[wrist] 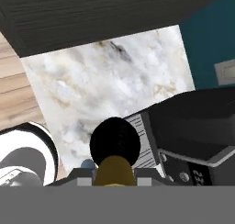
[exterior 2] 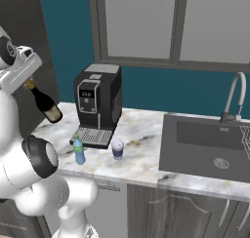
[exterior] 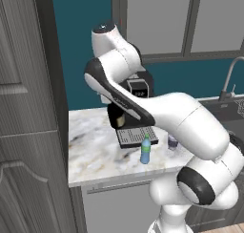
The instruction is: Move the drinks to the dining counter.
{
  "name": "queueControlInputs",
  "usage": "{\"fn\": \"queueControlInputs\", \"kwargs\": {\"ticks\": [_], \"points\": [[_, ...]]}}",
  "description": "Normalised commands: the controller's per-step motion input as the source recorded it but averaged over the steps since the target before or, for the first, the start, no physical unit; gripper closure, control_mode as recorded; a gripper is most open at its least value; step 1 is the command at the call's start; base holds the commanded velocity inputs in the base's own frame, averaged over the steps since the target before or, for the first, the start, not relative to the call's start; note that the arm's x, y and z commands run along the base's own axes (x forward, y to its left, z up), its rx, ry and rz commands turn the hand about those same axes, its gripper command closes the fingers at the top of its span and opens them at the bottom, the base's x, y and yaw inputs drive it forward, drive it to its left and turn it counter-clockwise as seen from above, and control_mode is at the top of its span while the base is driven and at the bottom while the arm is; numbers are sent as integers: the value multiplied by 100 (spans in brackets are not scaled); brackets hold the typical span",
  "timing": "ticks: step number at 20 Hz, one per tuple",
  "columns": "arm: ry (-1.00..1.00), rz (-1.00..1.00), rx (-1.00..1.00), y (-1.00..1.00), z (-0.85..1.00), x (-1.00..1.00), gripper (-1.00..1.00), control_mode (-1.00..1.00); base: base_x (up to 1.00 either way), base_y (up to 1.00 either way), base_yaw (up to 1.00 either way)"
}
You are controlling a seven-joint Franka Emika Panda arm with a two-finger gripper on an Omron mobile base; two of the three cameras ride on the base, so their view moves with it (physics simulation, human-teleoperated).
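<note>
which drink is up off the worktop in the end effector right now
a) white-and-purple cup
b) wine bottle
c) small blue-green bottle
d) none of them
b: the wine bottle hangs tilted in the air by its gold neck in the shut end effector, while the blue-green bottle and the cup stand on the marble worktop.

1. You see glossy white rounded shells on every arm [exterior: 190,122] link.
2. Note the dark grey joint caps, round, at elbow and shoulder.
3. You can trace a dark band along one upper link.
4. Wrist housing [exterior 2: 22,61] reads pale grey, boxy.
</note>
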Motion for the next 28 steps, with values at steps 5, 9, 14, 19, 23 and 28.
{"fn": "queueControlInputs", "kwargs": {"ticks": [5, 9, 14, 19, 23, 28], "points": [[-22, -21, 11, -56, 22, -65, 100, -100, 0, 0, 0], [-20, -18, 11, -27, 59, -77, 100, -100, 0, 0, 0], [-19, -20, 4, -11, 37, -57, 100, -100, 0, 0, 0], [-4, -26, 6, -13, 8, -42, 100, -100, 0, 0, 0], [-4, -24, 13, -20, 11, -39, 100, -100, 0, 0, 0], [-15, -10, 14, -23, 31, -47, 100, -100, 0, 0, 0]]}}
